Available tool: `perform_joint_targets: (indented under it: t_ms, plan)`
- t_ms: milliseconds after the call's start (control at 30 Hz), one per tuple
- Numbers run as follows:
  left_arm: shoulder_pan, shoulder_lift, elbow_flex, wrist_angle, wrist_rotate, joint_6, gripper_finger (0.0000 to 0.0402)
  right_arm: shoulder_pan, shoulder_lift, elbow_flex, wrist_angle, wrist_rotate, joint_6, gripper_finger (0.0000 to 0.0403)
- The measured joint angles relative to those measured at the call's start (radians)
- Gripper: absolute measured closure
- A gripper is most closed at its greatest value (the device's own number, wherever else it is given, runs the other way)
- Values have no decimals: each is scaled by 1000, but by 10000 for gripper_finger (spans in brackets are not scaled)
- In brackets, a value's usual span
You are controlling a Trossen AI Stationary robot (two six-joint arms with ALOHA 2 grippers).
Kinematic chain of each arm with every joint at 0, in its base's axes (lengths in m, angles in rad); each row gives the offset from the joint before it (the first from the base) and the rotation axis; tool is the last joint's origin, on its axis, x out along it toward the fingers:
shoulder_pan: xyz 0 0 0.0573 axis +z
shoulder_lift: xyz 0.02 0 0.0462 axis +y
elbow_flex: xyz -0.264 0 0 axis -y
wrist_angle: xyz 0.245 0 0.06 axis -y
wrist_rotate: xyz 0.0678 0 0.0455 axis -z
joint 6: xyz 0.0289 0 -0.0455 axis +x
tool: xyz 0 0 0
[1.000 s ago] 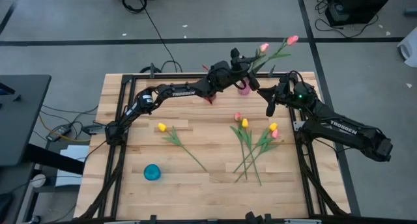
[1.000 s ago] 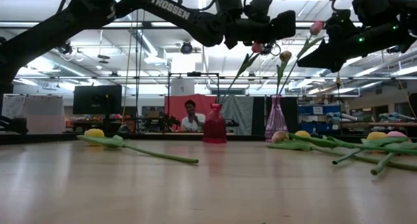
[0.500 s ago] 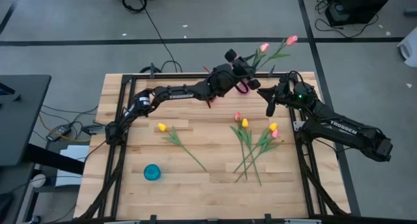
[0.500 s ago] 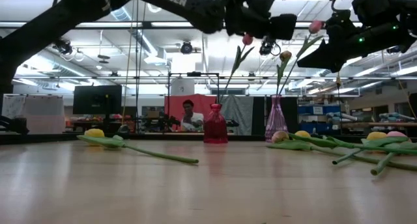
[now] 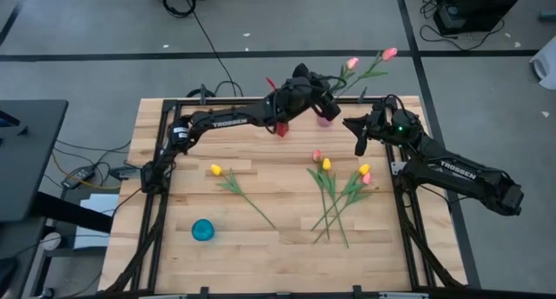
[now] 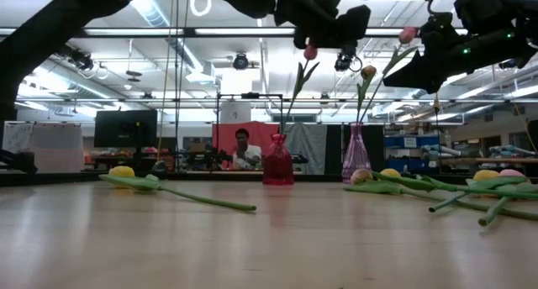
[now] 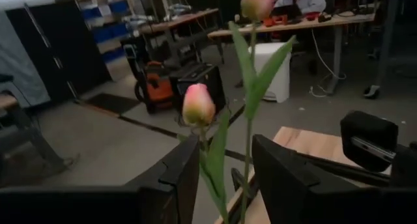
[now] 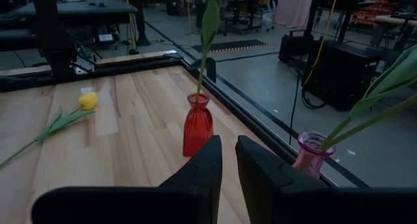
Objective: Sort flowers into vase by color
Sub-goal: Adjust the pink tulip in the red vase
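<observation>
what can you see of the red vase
The red vase is small, glossy and translucent like glass, with a bulbous body, a narrow neck and a flared lip. It stands upright on the wooden table near its far edge. One green stem rises from its mouth. The left gripper is above it.

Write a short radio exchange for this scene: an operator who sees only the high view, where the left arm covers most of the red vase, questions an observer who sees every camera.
Operator: Is a flower in the red vase yet?
Observer: Yes. In the low view a green stem rises from the red vase up to a pink bud.
Operator: Is the left gripper clamped on it?
Observer: It seems not. In the left wrist view the left gripper has its fingers set wider than the thin stem in the gap.
Operator: Where does the right arm point?
Observer: The right gripper hangs above the table, facing the red vase and the pink vase.
</observation>
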Motion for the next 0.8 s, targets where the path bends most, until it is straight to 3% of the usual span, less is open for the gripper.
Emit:
perform_joint_targets:
  t_ms: [367,567,800]
  plan:
    - [-13,-54,-2,-147,22,-35,254,0,1,0,-3,0,0,341]
    - [-16,-65,-71,-142,46,-30,258,4,4,0,-4,0,0,341]
    - [-15,-129,-144,-167,45,-19,326,4,6,0,3,0,0,341]
